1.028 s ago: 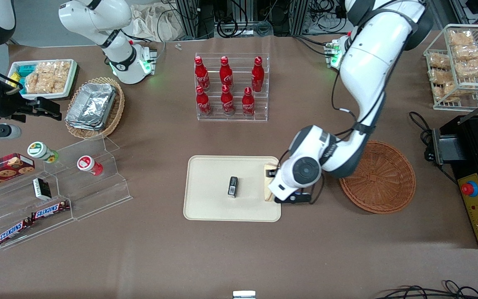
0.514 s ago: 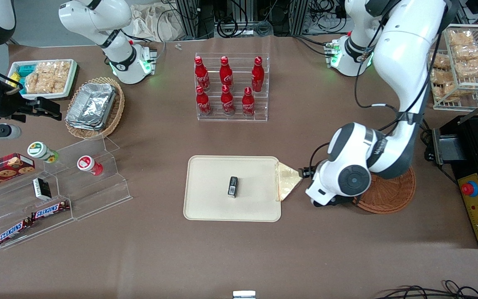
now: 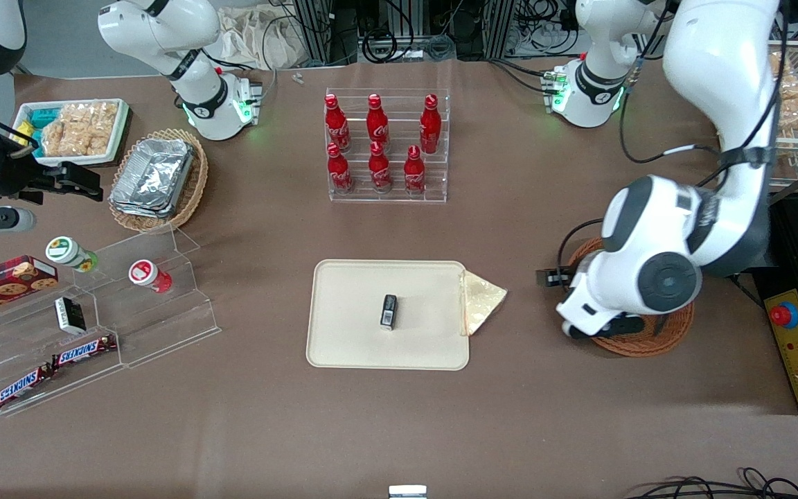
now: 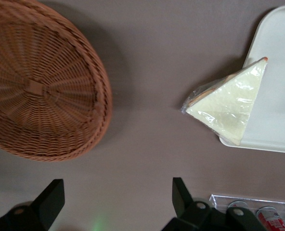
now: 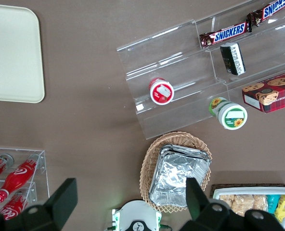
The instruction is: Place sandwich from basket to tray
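Observation:
The sandwich (image 3: 483, 303) (image 4: 228, 105), a pale wrapped wedge, lies across the rim of the cream tray (image 3: 350, 339) (image 4: 277, 57). Part of it rests on the tray and part on the brown table. The round reddish-brown basket (image 3: 641, 343) (image 4: 36, 91) stands empty toward the working arm's end, mostly hidden by the arm in the front view. My gripper (image 3: 565, 305) (image 4: 117, 187) hovers open above bare table between the sandwich and the basket, close to the basket's rim, holding nothing.
A small black packet (image 3: 388, 310) lies in the middle of the tray. A clear rack of red bottles (image 3: 385, 149) stands farther from the front camera. A black control box with a red button (image 3: 797, 339) sits beside the basket.
My gripper drew away from the sandwich at the tray's rim toward the basket. The sandwich stayed lying across the rim.

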